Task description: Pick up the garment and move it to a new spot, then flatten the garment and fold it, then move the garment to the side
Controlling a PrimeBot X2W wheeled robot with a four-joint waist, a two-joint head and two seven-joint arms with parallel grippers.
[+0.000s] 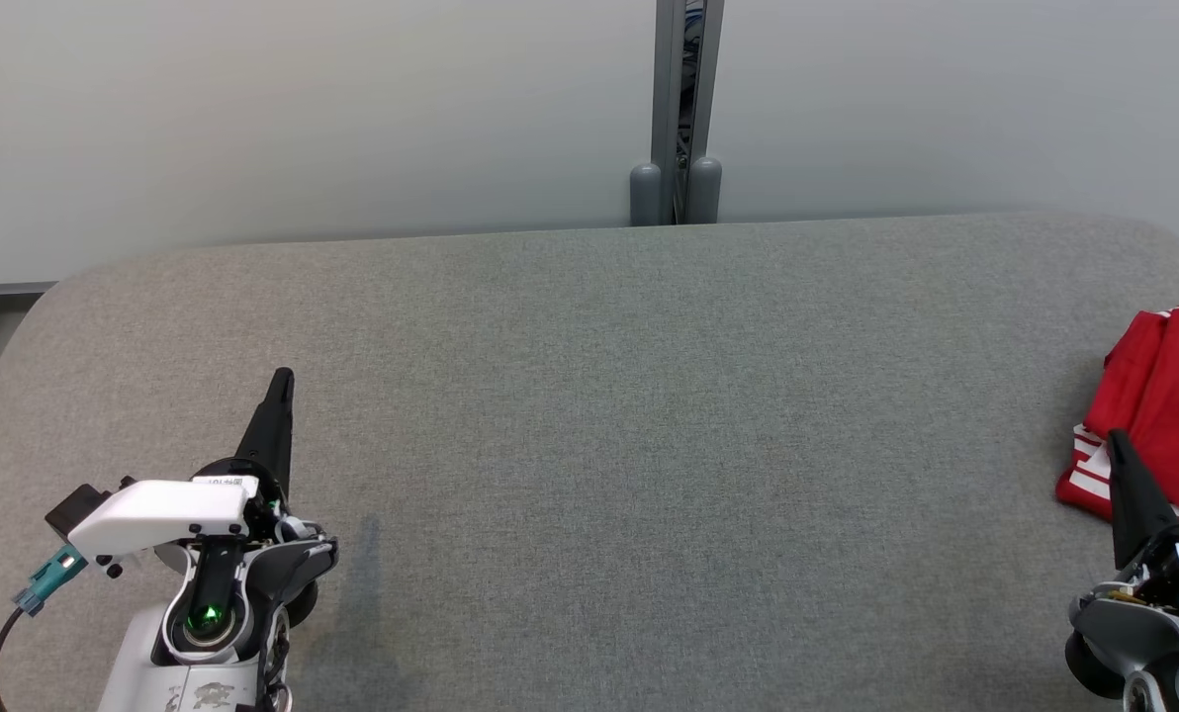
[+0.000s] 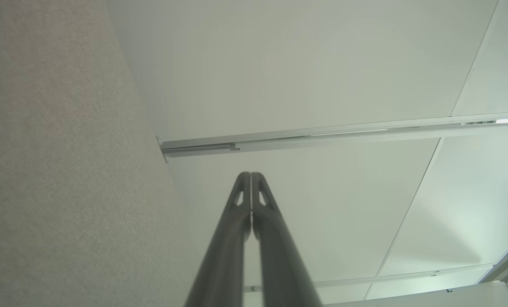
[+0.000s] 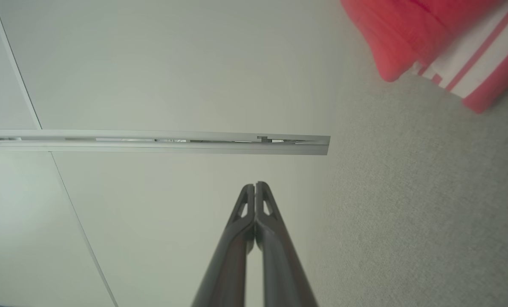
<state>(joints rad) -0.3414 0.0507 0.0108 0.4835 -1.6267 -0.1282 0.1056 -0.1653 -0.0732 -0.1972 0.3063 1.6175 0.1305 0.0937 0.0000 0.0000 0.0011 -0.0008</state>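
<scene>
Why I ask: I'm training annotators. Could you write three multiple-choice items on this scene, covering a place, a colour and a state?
1. Where on the table is the garment?
A. right edge
B. centre
C. left edge

2. What colours is the garment?
A. blue and yellow
B. red and white
C. plain green

3. How is the left hand?
A. wide open
B. shut on cloth
C. shut, empty

Answers:
1. A, it lies at the far right in the head view.
2. B, red cloth with white stripes.
3. C, its fingers meet with nothing between.
</scene>
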